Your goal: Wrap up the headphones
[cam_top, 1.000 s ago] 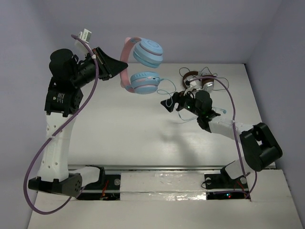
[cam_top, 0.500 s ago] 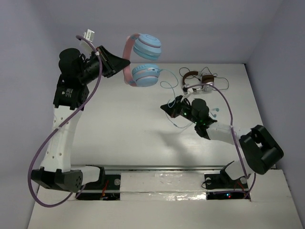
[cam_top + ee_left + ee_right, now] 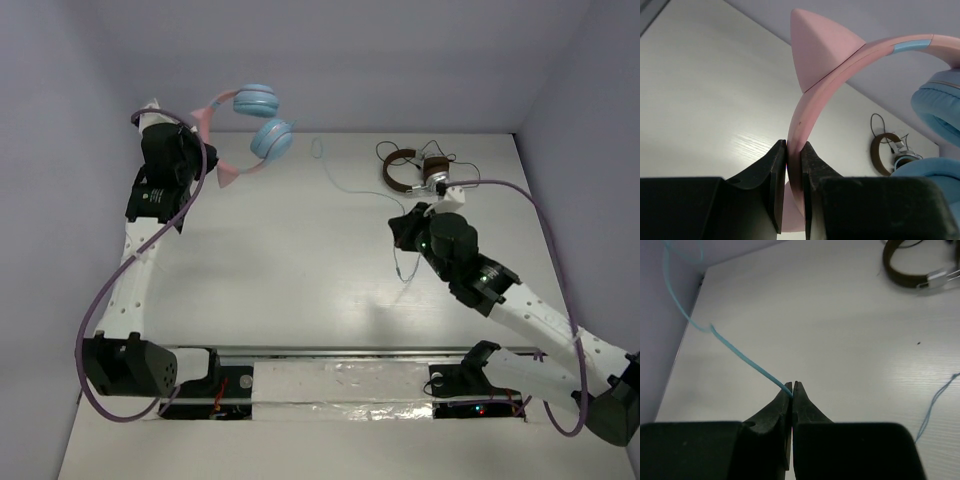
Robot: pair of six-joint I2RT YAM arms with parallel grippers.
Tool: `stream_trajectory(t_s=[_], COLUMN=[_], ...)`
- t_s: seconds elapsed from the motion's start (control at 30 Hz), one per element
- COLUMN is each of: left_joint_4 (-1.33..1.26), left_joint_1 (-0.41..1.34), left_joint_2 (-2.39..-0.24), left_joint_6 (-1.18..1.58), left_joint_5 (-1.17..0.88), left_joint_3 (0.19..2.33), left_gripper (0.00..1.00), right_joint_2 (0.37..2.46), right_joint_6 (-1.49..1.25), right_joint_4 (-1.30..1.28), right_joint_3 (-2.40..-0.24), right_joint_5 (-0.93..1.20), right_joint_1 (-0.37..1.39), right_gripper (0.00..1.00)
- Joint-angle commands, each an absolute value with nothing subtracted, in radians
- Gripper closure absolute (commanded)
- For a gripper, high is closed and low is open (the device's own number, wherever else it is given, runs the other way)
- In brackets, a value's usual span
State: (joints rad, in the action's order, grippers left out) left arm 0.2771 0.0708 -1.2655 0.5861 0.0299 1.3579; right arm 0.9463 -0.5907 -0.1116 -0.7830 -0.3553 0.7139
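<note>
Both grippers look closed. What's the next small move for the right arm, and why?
Probably open the right gripper, pinched shut on the pale-blue cable, to let go of it, then close again for a fresh grip. The left gripper holds the headphones aloft by the pink headband, and the cable runs unwound from them to the pinch.

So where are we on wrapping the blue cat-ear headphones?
Done: the light blue and pink cat-ear headphones are lifted off the white table, left pincer shut on the pink headband. In hand: right pincer shut on the thin pale-blue cable, which stretches across to the headphones. Left: no turn of cable around the headphones yet, so the whole wrap.
</note>
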Motion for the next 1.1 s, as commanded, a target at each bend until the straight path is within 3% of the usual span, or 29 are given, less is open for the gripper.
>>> stream_trajectory(t_s=[0.0,0.03,0.1,0.13,0.17,0.23,0.27,0.47,0.7,0.87,1.07], left_joint_4=[0.181,0.183,0.19,0.195,0.213,0.238,0.25,0.262,0.27,0.29,0.293], left_joint_1=[0.067,0.067,0.067,0.067,0.08,0.12,0.13,0.161,0.222,0.261,0.27], left_joint_2=[-1.132,-1.121,-1.086,-1.077,-1.069,-1.048,-1.039,-0.989,-0.973,-0.97,-0.971], left_joint_6=[0.549,0.548,0.542,0.535,0.525,0.493,0.486,0.474,0.5,0.499,0.509], left_joint_5=[0.081,0.065,0.022,0.011,0.015,0.037,0.044,0.005,-0.081,-0.077,-0.115], left_joint_3=[1.364,1.362,1.367,1.371,1.38,1.382,1.37,1.351,1.388,1.414,1.44], left_gripper=[1.0,1.0,1.0,1.0,1.0,1.0,1.0,1.0,1.0,1.0,1.0], right_joint_2=[0.931,0.942,0.986,0.986,0.979,0.936,0.919,0.897,0.988,1.046,1.189], right_joint_6=[-0.517,-0.499,-0.459,-0.437,-0.416,-0.365,-0.351,-0.282,-0.304,-0.239,-0.215], right_joint_4=[-0.308,-0.311,-0.313,-0.292,-0.263,-0.219,-0.209,-0.138,0.171,0.19,0.213], right_joint_3=[-0.903,-0.911,-0.933,-0.93,-0.924,-0.94,-0.951,-1.026,-0.96,-0.951,-0.974], right_joint_5=[-0.574,-0.548,-0.481,-0.429,-0.338,-0.241,-0.214,0.031,0.245,0.101,0.18], right_joint_1=[0.721,0.721,0.721,0.721,0.721,0.721,0.721,0.721,0.721,0.721,0.721], right_gripper=[1.0,1.0,0.84,0.53,0.38,0.2,0.16,0.06,0.02,0.0,0.02])
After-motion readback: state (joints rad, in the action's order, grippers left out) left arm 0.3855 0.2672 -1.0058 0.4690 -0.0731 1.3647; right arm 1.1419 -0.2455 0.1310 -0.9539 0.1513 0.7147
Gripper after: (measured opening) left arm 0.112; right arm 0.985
